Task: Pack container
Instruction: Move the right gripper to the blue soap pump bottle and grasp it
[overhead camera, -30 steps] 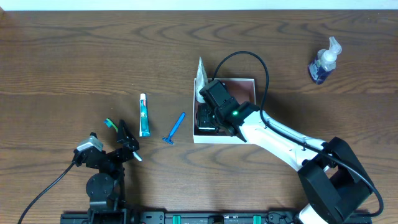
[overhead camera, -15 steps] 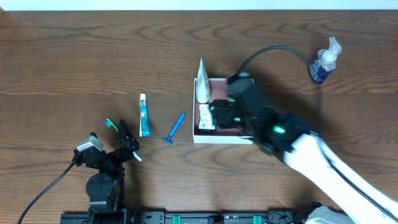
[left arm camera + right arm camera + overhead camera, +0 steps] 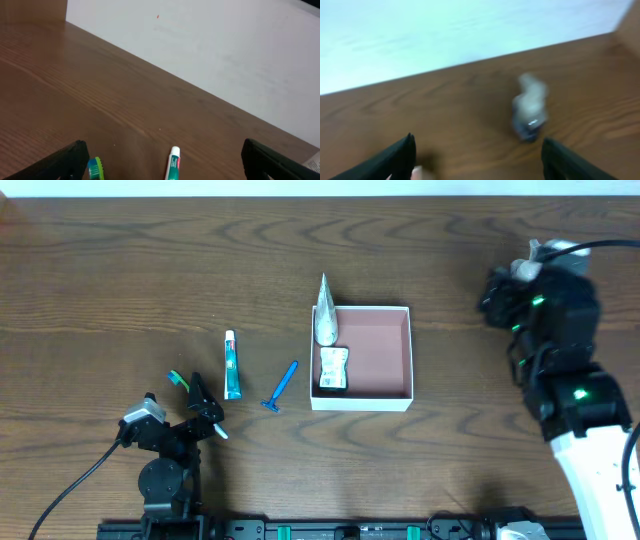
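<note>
Spread wide near the far right corner of the counter, the right gripper looks set to fetch the pump bottle, and must next move forward to it

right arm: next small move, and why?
Probably ease the right gripper forward and slightly right, so its open jaws straddle the pump bottle. In the blurred wrist view the bottle is ahead of the gripper and right of centre, not yet between the jaws. It is outside the container, which already has a tube and a packet in it.
</note>
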Available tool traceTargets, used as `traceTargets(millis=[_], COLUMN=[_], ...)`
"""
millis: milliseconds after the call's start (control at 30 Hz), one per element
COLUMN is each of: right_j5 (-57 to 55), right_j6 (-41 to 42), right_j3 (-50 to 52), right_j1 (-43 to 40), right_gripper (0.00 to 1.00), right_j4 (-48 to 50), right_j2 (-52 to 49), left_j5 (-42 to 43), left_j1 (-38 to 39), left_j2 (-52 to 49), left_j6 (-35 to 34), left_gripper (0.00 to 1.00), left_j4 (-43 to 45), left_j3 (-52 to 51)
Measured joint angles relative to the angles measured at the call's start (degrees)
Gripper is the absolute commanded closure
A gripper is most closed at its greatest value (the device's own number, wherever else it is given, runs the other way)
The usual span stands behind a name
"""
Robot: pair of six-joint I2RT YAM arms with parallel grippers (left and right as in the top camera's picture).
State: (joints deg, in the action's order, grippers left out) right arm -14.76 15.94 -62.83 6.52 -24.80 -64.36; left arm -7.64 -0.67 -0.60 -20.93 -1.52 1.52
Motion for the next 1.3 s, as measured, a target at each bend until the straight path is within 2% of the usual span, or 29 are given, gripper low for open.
traceTargets(millis=[67, 267, 400, 567, 833, 1300], right_j5=[1.5, 11.5, 17.3, 24.3, 28.5, 33.7], right_j6=[-1.7, -4.1, -4.9, -6.4, -12.4, -15.8], right_j3=[0.0, -0.1, -2.4, -12.3, -27.4, -28.9], right_j1=[-3.9, -15.0, -20.3, -24.8, -25.7, -25.7], right_gripper=[0.17, 0.01, 0.01, 0.01, 0.01, 0.01], right_j4=[2.3, 7.6, 6.8, 1.1, -6.0, -9.3], right_j2=[-1.1, -5.8, -12.3, -22.0, -29.5, -42.2], left_j5=[0.0, 0.0, 0.0, 0.0, 0.0, 0.0], left_j1=[0.0, 0.0, 0.0, 0.0, 0.0, 0.0], left_j2=[0.0, 0.0, 0.0, 0.0, 0.0, 0.0], left_j6=[0.0, 0.0, 0.0, 0.0, 0.0, 0.0], left_gripper=[0.02, 0.02, 0.02, 0.02, 0.02, 0.02], left_j4=[0.0, 0.0, 0.0, 0.0, 0.0, 0.0], left_j3=[0.0, 0.0, 0.0, 0.0, 0.0, 0.0])
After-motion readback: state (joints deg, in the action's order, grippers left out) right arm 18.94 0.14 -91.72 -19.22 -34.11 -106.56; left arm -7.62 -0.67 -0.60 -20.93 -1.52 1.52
